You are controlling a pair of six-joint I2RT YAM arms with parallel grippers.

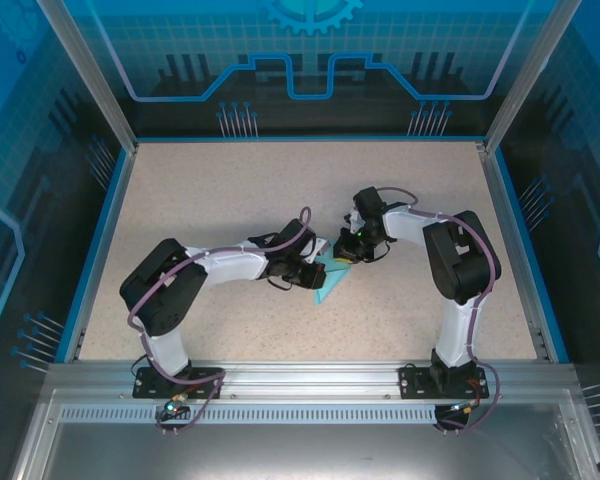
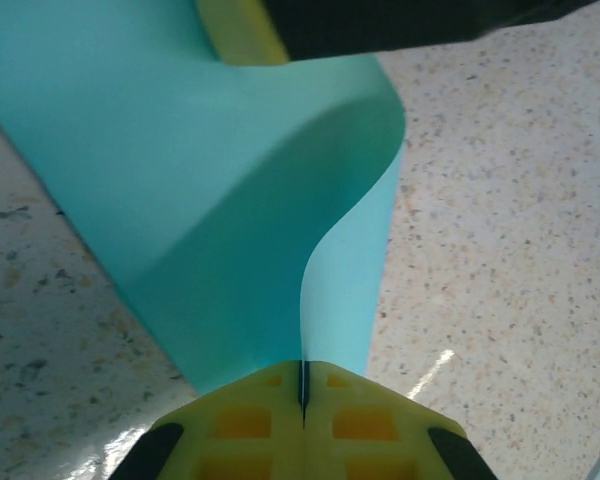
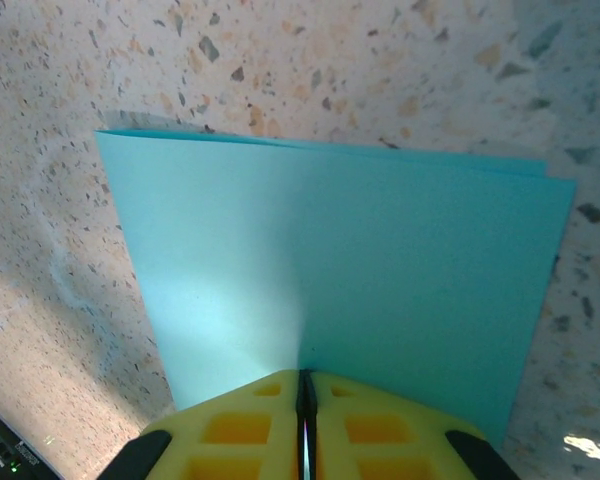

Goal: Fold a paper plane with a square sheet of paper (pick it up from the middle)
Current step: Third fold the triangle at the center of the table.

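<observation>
Just one sheet of light-blue paper (image 3: 340, 260) can be counted here, plus a single speckled tabletop (image 1: 230, 190). Two arms are seen, the left arm (image 1: 215, 265) and the right arm (image 1: 460, 255), so two end effectors too: the left end effector (image 2: 302, 385) and the right end effector (image 3: 306, 385), each fitted with two yellow pads (image 3: 240, 425).

Both arms bend inward, meeting at the centre of the top view. The left gripper (image 1: 317, 268) clamps the paper sheet (image 1: 329, 284), jaws pressed together, while the right gripper is opening.
</observation>
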